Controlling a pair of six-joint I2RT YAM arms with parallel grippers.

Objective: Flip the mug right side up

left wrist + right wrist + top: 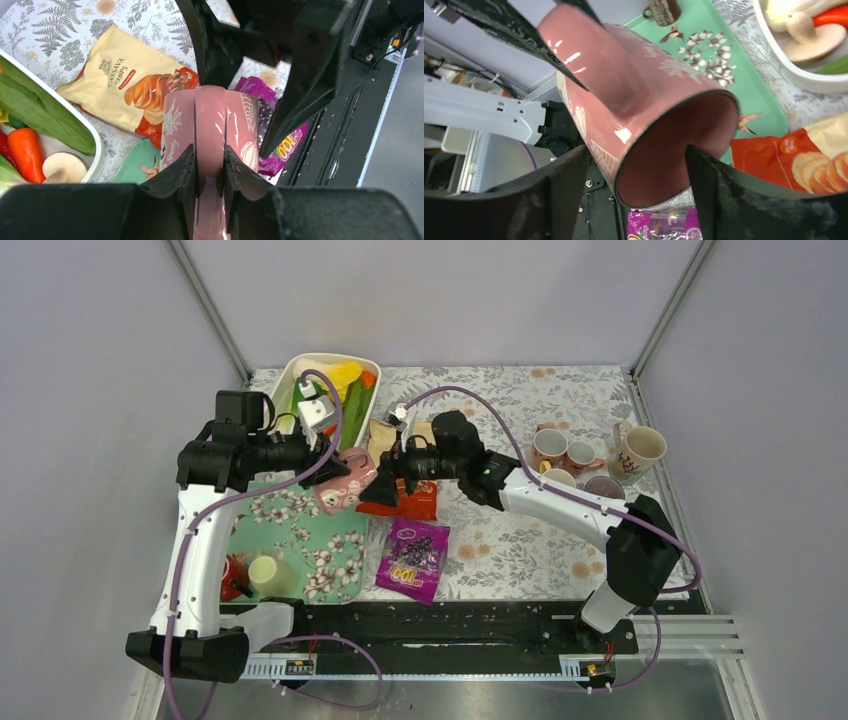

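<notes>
Pinching the pink mug (210,125) by its handle with the left gripper (209,160), holding it aloft on its side above the edge of the green tray (300,530) — bracketing its rim with the right gripper's (636,155) spread fingers. Probably nearing halfway — awaiting tipping upright and setting down.

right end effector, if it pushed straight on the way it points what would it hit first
The glossy pink ceramic mug, its open mouth facing the right end effector at close range; gap unclear.
</notes>
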